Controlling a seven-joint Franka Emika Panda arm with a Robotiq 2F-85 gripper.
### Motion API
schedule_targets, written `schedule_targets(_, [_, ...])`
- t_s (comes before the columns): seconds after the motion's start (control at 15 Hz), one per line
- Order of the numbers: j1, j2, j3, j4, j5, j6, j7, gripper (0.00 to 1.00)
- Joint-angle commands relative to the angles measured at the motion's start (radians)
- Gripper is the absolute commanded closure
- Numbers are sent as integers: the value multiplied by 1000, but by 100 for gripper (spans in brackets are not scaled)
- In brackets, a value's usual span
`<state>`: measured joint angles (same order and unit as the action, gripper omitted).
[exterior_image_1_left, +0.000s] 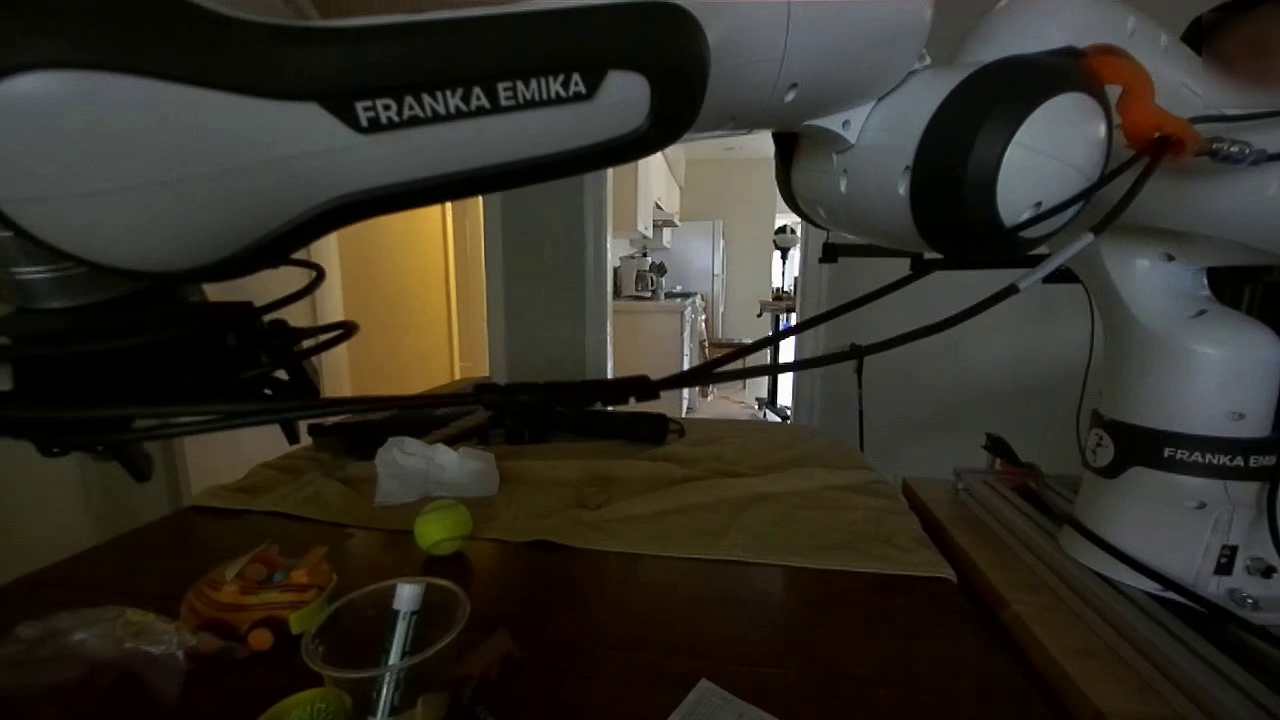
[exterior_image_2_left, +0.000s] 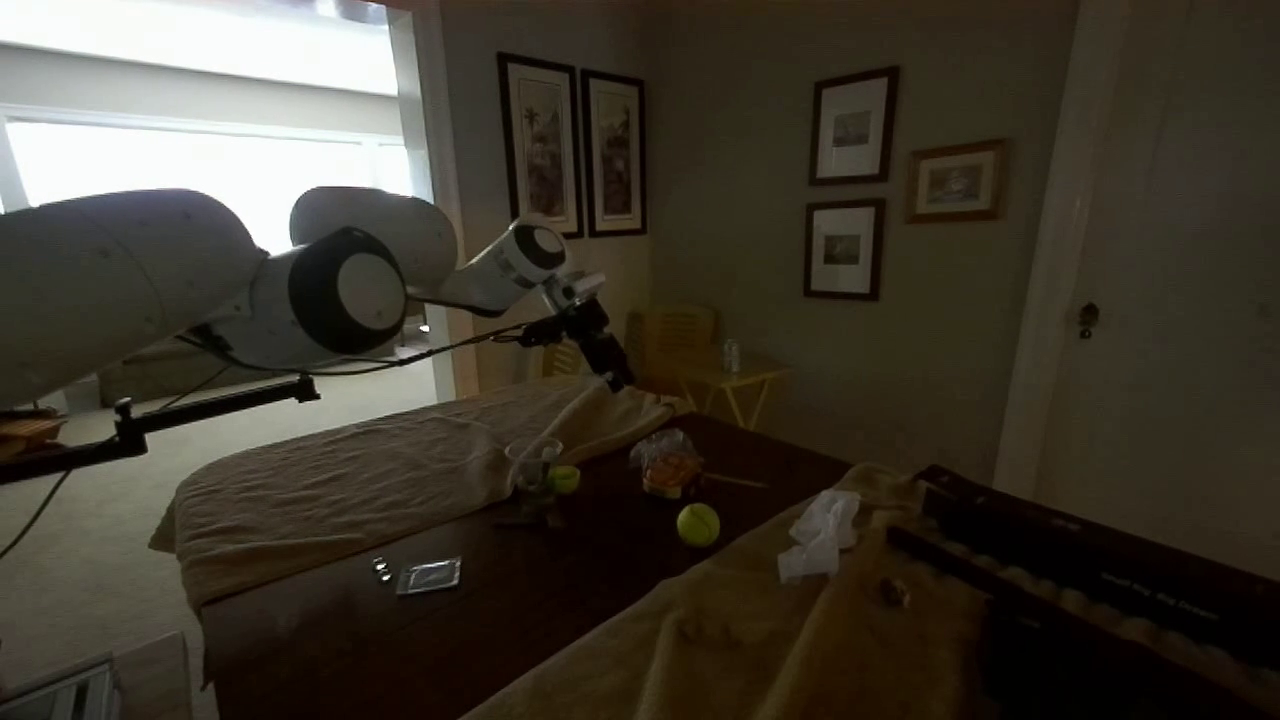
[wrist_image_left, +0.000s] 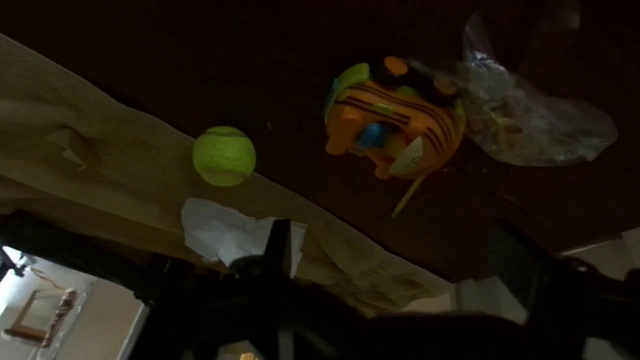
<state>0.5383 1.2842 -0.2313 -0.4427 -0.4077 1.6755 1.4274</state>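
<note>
Black fingers, spread apart and empty, hang short of an orange, dark-striped plastic wheeled toy at the wrist view's twelve o'clock, likely steady because the dark wooden bench bears it, with a fuzzy yellow-green tennis ball at its nine o'clock.

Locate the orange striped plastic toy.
In the wrist view, just right of centre, the orange striped plastic toy lies between the yellow-green tennis ball and the clear plastic bag.
</note>
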Motion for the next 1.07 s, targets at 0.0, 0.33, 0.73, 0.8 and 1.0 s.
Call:
schedule_targets(0.0, [-32,-10,21,0,65,-90,85,0])
schedule_targets(0.33, [-84,-8,51,0,123,-194,203,0])
schedule_targets(0.73, [-127,17,57,0,96,45,56,0])
schedule_targets(0.8, [-130,22,51,0,88,81,4,0])
schedule_targets(1.0, [-143,38,43,0,87,171,-148,0])
